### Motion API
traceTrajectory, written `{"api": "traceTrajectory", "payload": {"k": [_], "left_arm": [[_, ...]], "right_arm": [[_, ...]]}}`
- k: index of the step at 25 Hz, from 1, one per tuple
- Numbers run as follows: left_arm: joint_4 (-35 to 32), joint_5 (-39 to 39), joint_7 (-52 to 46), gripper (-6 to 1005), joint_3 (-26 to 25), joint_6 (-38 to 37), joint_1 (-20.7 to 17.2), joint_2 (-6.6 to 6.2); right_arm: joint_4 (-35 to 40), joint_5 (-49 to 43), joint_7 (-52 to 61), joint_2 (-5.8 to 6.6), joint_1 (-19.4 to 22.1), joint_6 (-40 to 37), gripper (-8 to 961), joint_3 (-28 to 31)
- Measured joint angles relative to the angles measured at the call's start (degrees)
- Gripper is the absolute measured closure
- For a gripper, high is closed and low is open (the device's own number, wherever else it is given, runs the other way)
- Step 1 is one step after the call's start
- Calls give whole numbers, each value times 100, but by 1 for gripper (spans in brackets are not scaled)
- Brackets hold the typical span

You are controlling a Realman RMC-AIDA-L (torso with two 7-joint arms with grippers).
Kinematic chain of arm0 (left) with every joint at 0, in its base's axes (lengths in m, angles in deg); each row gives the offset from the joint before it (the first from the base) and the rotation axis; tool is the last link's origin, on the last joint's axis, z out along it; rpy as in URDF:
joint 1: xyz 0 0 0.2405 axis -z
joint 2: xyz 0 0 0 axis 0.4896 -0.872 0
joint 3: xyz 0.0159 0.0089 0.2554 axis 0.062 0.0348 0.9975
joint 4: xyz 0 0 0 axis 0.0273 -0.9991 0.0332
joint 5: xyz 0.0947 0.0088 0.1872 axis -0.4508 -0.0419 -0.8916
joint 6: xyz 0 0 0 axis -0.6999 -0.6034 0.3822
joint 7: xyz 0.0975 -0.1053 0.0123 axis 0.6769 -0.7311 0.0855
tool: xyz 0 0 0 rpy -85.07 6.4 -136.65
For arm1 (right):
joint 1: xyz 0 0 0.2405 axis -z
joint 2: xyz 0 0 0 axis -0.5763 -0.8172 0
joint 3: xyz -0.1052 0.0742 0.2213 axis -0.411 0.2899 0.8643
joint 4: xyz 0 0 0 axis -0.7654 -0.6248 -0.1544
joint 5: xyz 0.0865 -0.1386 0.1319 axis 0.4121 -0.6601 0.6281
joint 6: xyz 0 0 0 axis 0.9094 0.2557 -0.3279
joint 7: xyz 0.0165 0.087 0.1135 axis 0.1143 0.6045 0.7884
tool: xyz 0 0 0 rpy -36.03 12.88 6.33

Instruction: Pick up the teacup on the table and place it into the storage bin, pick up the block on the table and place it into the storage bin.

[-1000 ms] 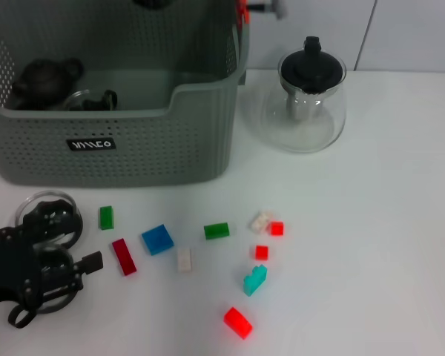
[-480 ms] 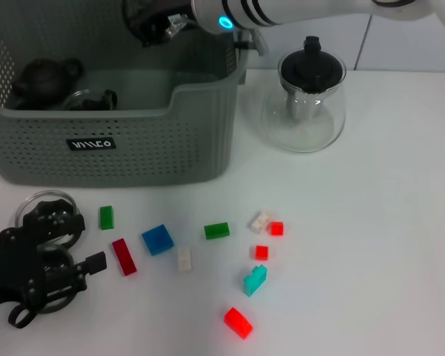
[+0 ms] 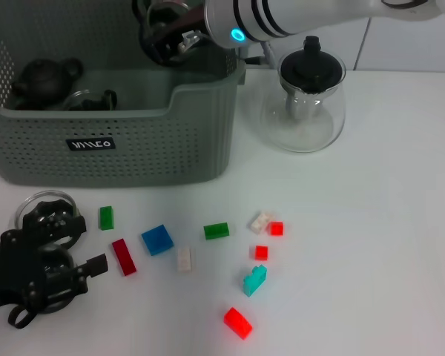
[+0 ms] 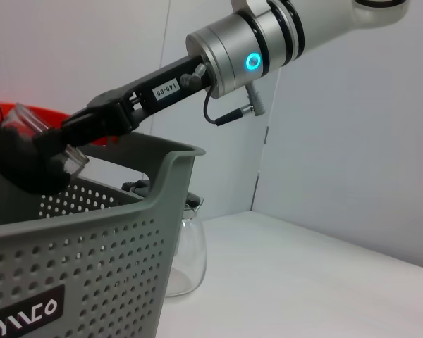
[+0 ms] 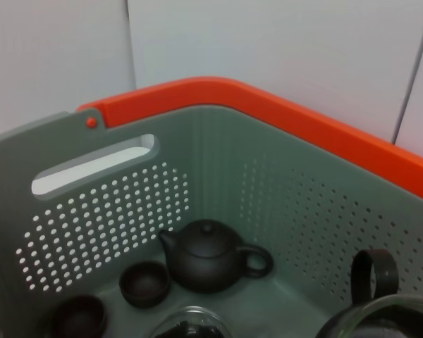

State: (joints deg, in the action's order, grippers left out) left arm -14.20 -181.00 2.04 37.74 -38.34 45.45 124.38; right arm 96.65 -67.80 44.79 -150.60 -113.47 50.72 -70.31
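Nearest to us, at the table's front left, sits the left gripper (image 3: 48, 271); it is open. It half covers a round clear glass piece (image 3: 41, 202) that peeks out on its far side. Scattered on the white table (image 3: 386, 245) to its right are the blocks: a small green block (image 3: 106, 217), a dark red block (image 3: 124, 256), a blue block (image 3: 157, 239), a white block (image 3: 184, 259), a second green block (image 3: 216, 231), a pale block (image 3: 260, 220) touching a small red block (image 3: 277, 228), another red cube (image 3: 261, 252), a teal block (image 3: 254, 280) and, closest to the front edge, a bright red block (image 3: 238, 322). All of them lie outside the bin (image 3: 156, 148), which stands behind them at the left with its black label (image 3: 91, 144) facing us. Inside it we see a dark teapot (image 3: 44, 78), two small dark cups (image 5: 144, 285) beside it and a glass cup with a black handle (image 3: 89, 100). Over the bin's far right corner hangs the right gripper (image 3: 163, 37), its fingers (image 4: 77, 123) pinching the clear teacup (image 4: 17, 116), which is in the air above the bin's inside, not resting on anything. An orange rim (image 5: 303, 120) runs behind the bin's back wall. To the bin's right, just beside it, stands a glass pot (image 3: 311, 96) with a black lid.
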Motion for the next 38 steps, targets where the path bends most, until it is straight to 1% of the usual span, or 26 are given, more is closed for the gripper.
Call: {"api": "traceTrajectory", "payload": {"k": [10, 21, 26, 28, 30, 32, 34, 35, 36, 38], "left_arm": [[31, 0, 0, 266, -1, 1, -39, 19], [36, -9, 0, 266, -25, 33, -41, 20], [36, -9, 0, 266, -32, 33, -41, 20], [36, -9, 0, 266, -42, 33, -41, 20], [36, -9, 2, 266, -47, 32, -41, 20], [37, -8, 6, 266, -45, 32, -41, 20], [36, -1, 8, 266, -46, 34, -40, 19], [36, 5, 10, 266, -47, 31, -41, 19], [36, 11, 11, 266, -46, 32, -40, 19], [39, 25, 20, 266, -44, 61, -32, 20]], "right_arm": [[22, -7, -29, -6, 24, -211, 897, -6], [7, -142, 166, -1, 27, -167, 896, 1], [19, -146, 168, 6, 69, -157, 740, 51], [159, -129, 165, 16, 178, -167, 667, 112], [547, -118, 127, 22, 460, -232, 582, 260], [1183, -94, 26, 24, 901, -366, 498, 445], [2404, 274, -407, -3, 1757, -600, 485, 690], [3357, 1054, -1231, -9, 2602, -931, 479, 773], [3357, 1054, -1231, -9, 2602, -931, 473, 773], [3824, 2239, -2406, 14, 3240, -1555, 460, 850]]}}
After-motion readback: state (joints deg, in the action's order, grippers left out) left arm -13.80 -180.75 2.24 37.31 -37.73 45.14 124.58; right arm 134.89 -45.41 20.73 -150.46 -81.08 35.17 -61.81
